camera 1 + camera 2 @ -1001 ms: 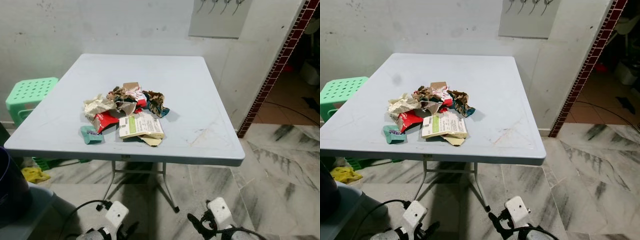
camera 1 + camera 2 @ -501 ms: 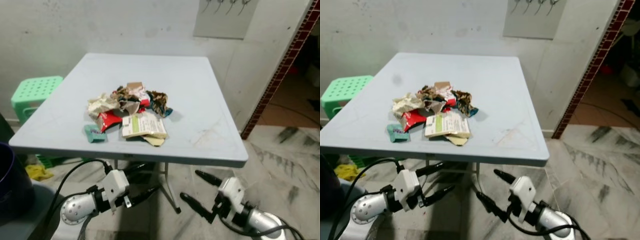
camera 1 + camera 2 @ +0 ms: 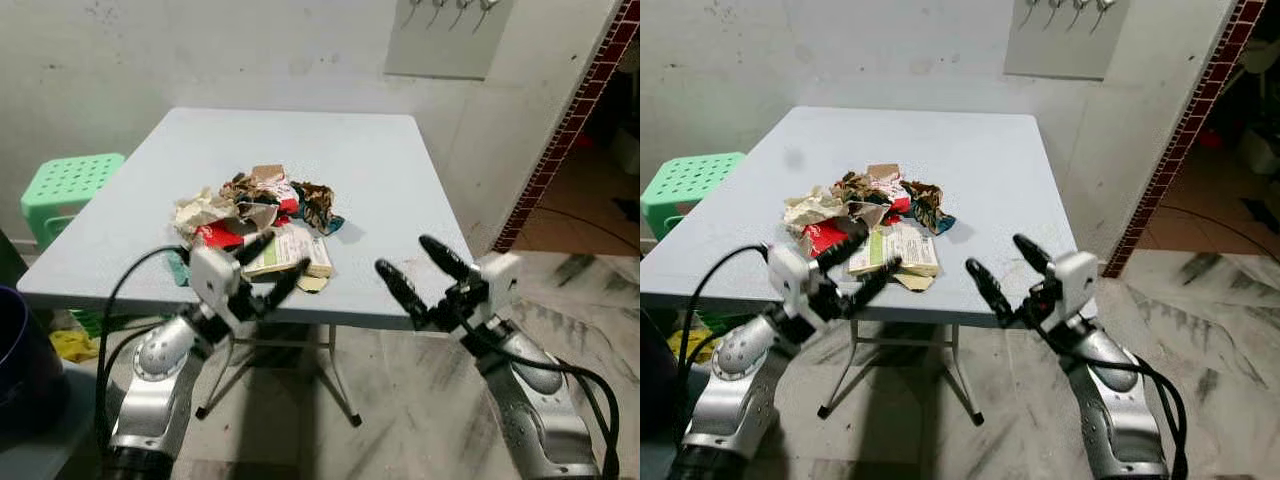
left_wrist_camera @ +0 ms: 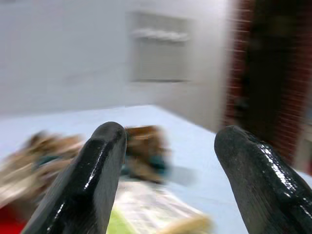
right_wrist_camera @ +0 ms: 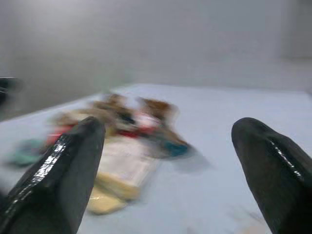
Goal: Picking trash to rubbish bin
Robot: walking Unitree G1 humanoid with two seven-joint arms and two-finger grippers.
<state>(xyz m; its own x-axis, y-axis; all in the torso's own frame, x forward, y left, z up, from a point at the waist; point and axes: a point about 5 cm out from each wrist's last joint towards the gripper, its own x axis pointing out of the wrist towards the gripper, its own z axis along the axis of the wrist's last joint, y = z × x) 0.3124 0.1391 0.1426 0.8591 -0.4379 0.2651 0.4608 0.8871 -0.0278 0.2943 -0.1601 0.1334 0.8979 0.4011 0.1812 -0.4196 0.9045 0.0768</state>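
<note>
The trash heap sits left of centre in the head views, on the near half of the pale blue folding table: crumpled wrappers in red, brown and cream, a teal scrap at its left edge, and a flat printed card packet lying nearest me. It is all bunched in one pile, so I judge a single piece has to be teased off the near side, not scooped. My left gripper hovers at the table's front edge, just before the packet, its two black fingers spread apart and holding nothing; it points into the heap, which puts the packet between the fingertips in the left wrist view. My right gripper is lower right of the heap, well apart from it, over the near right edge of the table, fingers also wide and empty, aimed back toward the pile. A green plastic stool stands at the left edge of the frame, beside the table. A dark blue tub, possibly the rubbish bin, shows at lower left.
</note>
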